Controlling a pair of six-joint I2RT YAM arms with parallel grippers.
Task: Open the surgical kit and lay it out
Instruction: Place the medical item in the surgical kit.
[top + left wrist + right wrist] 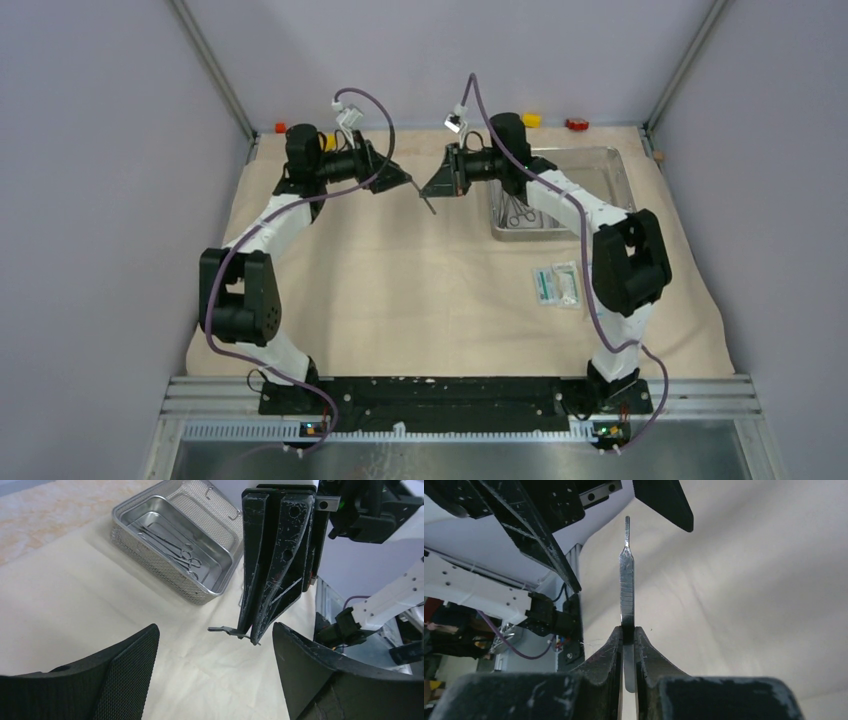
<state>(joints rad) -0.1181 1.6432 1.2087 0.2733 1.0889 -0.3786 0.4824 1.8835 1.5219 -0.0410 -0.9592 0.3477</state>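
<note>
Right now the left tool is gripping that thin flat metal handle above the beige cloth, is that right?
Not quite: the right tool is the one shut on the metal handle, as the right wrist view shows. The left tool stands open, facing it. The handle is above the beige cloth.

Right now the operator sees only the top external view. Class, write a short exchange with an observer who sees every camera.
Operator: What does the right gripper hold?
Observer: A flat, ribbed scalpel handle, pinched partway along.
Operator: Is the left gripper on it?
Observer: No, its fingers stand wide apart, either side of one end.
Operator: And the tray?
Observer: The steel tray sits inside a mesh basket, ring-handled instruments in it.
</note>
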